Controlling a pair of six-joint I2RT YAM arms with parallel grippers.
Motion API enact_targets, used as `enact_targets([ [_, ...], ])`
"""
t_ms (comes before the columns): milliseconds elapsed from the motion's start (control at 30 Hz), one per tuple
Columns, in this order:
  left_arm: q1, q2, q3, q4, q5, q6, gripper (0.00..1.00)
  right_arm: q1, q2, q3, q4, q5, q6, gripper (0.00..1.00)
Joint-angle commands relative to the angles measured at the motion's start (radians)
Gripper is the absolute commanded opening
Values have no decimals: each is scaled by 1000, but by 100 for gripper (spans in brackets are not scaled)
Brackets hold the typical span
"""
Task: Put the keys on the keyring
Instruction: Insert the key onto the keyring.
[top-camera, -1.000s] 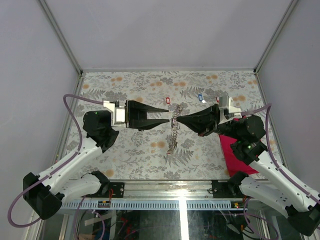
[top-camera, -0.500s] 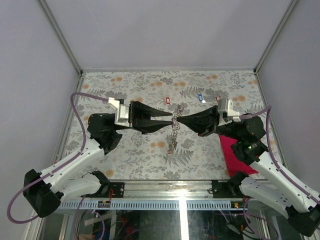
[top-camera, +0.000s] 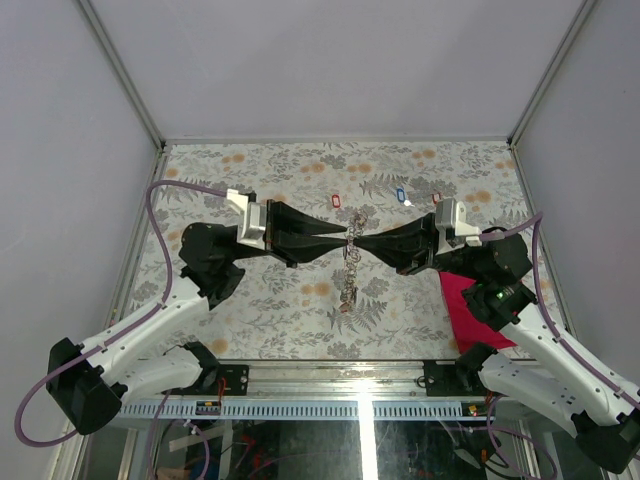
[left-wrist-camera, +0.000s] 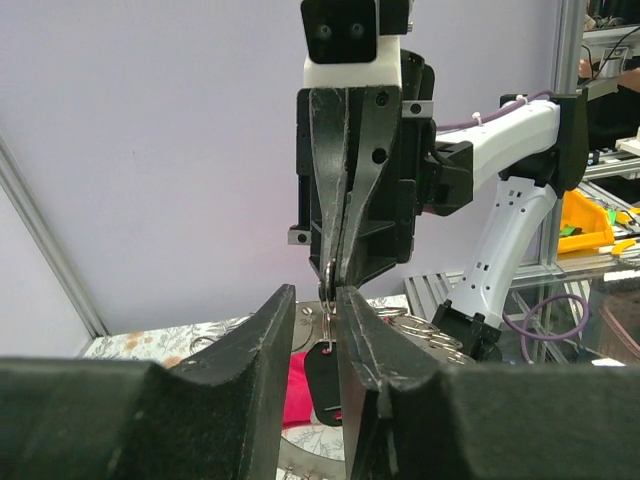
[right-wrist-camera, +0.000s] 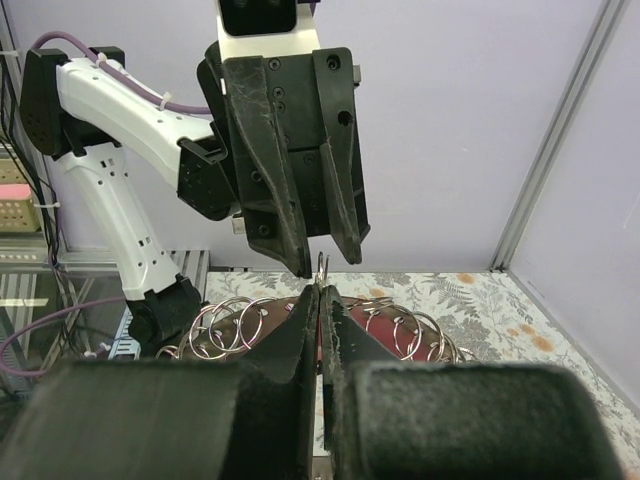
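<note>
Grey metal rings are making up the keyring (top-camera: 347, 272). It is hanging in the air over the middle of the bench (top-camera: 250, 310), with its low end drooping down. The right tool (top-camera: 358, 241) is squeezing a top ring, with its fingers tight together. The left tool (top-camera: 340, 238) is reaching in from the other side. Its fingers (left-wrist-camera: 268, 345) are sitting a little apart with the thin ring between them, and I am not seeing them pinch it yet.

The job is looking like it is only starting. Two red keys and a blue key (top-camera: 400, 194) are lying loose near the far edge of the bench. None of them is on the keyring. A black tag (left-wrist-camera: 322, 375) is dangling under the ring, but I cannot tell if it is hooked on. I am guessing a ring is needing to be pulled open first, and then each key is needing to be fetched.

One second back, the left tool was already close to the keyring with its fingers wider. Now it is right at the keyring and its fingers are coming closer. The right tool, the keyring and the keys are staying where they were.
</note>
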Motion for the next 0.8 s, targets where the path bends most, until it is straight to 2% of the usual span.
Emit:
enact_targets([
  [0,-7,-2,16,-29,12,22,23,2,-24,49,81,-17,-8,0],
  [767,-6,42,69,-21,105,4,9,2,-5,54,79,-42,6,0],
])
